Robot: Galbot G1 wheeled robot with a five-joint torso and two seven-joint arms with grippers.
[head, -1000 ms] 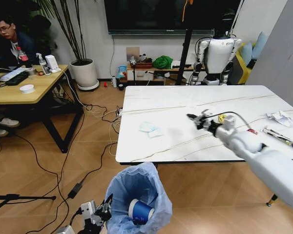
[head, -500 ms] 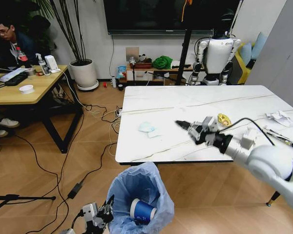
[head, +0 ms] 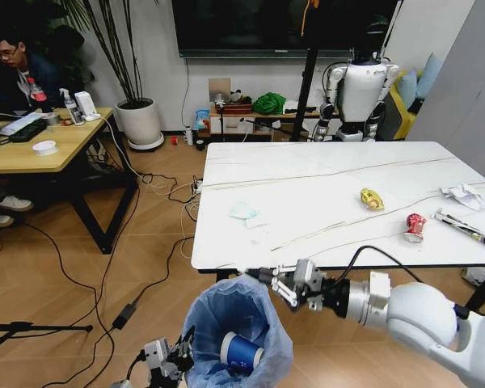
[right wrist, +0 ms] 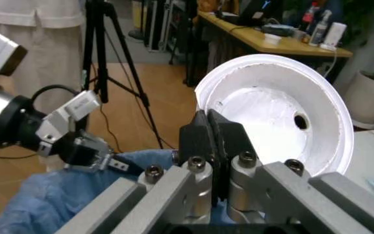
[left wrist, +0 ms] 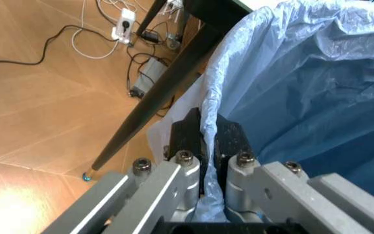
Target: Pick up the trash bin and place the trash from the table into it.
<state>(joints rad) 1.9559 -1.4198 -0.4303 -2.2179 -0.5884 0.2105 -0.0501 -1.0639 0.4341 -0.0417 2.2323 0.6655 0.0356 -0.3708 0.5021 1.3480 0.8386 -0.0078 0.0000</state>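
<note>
Left gripper (left wrist: 206,141) clamped on trash bin (head: 238,323) rim; right gripper (right wrist: 212,141) pinching white lid (right wrist: 274,114) above it

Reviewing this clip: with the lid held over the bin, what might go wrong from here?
1. The right tool pinches the white lid only at its rim, over the far edge of the trash bin; released here, it might land on the floor.
2. The left tool grips just the thin bag edge, which could tear or slip.
3. The red can and yellow wrapper remain on the table.
</note>
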